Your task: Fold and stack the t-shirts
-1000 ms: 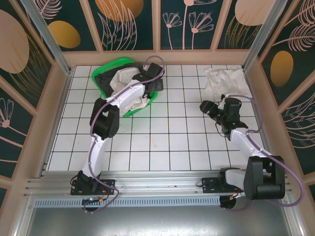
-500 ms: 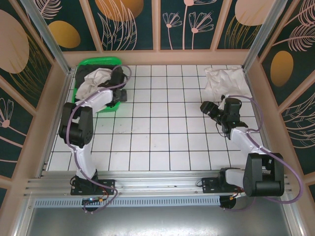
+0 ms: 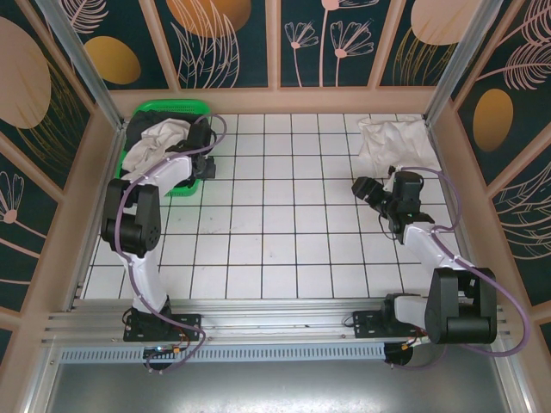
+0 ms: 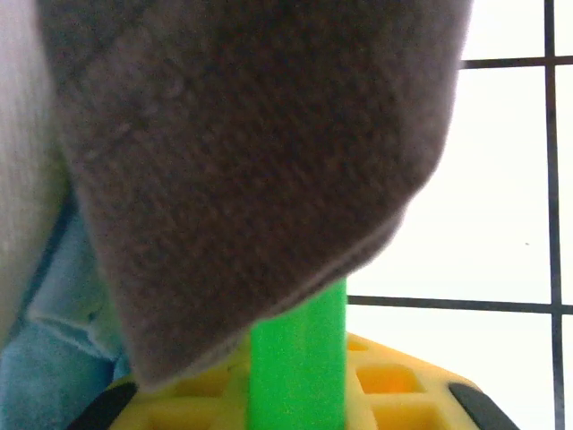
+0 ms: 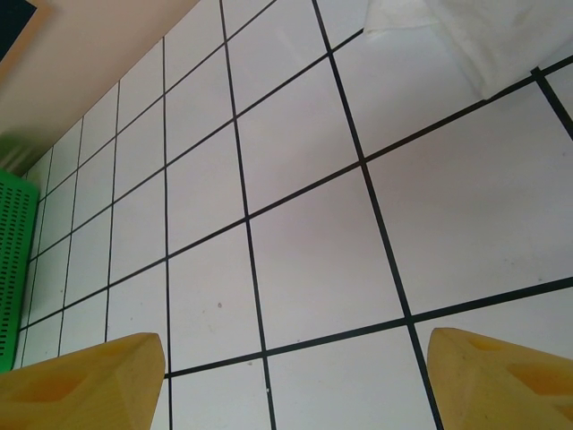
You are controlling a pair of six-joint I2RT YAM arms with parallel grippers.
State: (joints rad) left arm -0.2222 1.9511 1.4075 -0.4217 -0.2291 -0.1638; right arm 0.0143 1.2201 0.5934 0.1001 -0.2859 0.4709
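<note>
A crumpled white t-shirt (image 3: 157, 138) lies in the green basket (image 3: 172, 106) at the back left, and its edge (image 4: 22, 134) shows in the left wrist view. My left gripper (image 3: 204, 159) sits at the basket's right rim, its yellow fingers (image 4: 394, 376) shut on a green bar of that rim (image 4: 300, 349). A dark grey garment (image 4: 242, 161) hangs over the jaws. Another white t-shirt (image 3: 392, 142) lies rumpled at the back right, its corner (image 5: 483, 36) ahead of my right gripper (image 5: 295, 367). That gripper (image 3: 363, 189) hovers open over bare tiles.
Light blue cloth (image 4: 54, 313) lies under the grey garment in the basket. The basket (image 5: 13, 260) stands against the left wall. Wooden walls close in the tiled floor (image 3: 284, 224) on three sides.
The basket has slid left from near the middle of the back to the back left corner, with my left arm swinging along. The left jaws have closed on its rim. The right arm stayed still.
</note>
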